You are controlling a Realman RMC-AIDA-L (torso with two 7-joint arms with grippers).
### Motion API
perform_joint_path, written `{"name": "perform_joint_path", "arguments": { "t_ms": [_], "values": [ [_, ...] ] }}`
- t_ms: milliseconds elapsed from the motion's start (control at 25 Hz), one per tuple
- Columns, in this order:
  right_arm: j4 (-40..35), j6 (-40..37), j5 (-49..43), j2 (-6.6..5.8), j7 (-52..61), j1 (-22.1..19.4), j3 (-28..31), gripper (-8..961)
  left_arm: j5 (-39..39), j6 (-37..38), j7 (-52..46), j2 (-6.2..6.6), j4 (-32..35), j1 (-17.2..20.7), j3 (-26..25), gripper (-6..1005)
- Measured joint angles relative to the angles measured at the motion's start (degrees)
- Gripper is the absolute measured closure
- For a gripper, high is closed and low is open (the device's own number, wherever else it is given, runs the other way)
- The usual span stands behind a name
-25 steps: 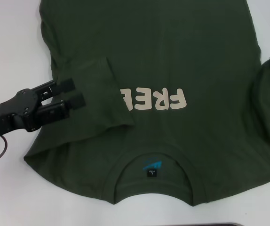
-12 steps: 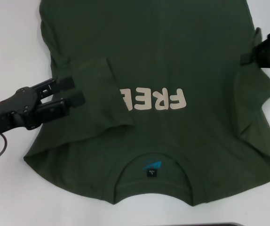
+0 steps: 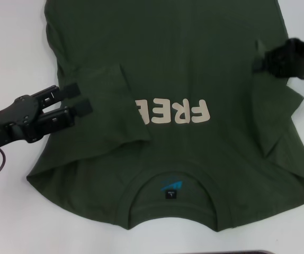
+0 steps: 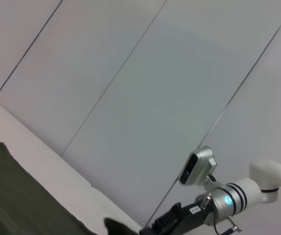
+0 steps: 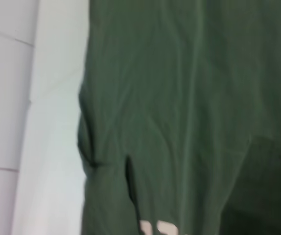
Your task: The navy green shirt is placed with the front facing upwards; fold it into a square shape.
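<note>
The navy green shirt (image 3: 194,69) lies spread front-up on the white desk (image 3: 9,47), covering most of its middle, with the round collar (image 3: 172,182) toward the near edge and the hem running off past the far edge of the head view. Cream block lettering (image 3: 174,111) sits across the chest, and a small teal-and-black label (image 3: 171,187) shows inside the collar. The sleeve on the robot's left (image 3: 107,103) is folded inward onto the chest, its cuff edge covering the end of the lettering. On the side toward the desk's right edge, the other sleeve (image 3: 279,114) is lifted and drawn inward over the body of the shirt, hanging in a loose fold with a pointed lower corner. The right hand (image 3: 263,59) is above that side, its dark fingers closed on the raised cloth of the sleeve's upper edge. The left hand (image 3: 77,99) is low at the shirt's left edge, just beside the folded sleeve, its two fingers parted with nothing between them. In the right wrist view the green cloth fills most of the picture beside a strip of white desk, with a bit of cream lettering showing. The left wrist view shows a corner of the shirt, the pale desk and wall panels, and the right arm (image 4: 238,198) farther off.
</note>
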Motion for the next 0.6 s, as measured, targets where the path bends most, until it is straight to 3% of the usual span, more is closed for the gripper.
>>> {"name": "perform_joint_path", "arguments": {
  "t_ms": [200,440,600],
  "values": [
    [0.36,0.7,4.25,-0.39,1.17,-0.45,0.0,651,-0.02,0.02,0.01,0.0,0.0,0.13,-0.09,159],
    [0.37,-0.57,6.5,-0.36,-0.63,-0.61,-0.06,528,-0.03,0.01,0.01,0.0,0.0,0.14,-0.1,158],
    [-0.47,-1.32,2.76,-2.32,-0.86,-1.22,-3.18,446,-0.03,-0.01,0.01,0.0,0.0,0.15,-0.42,158]
  ]
}}
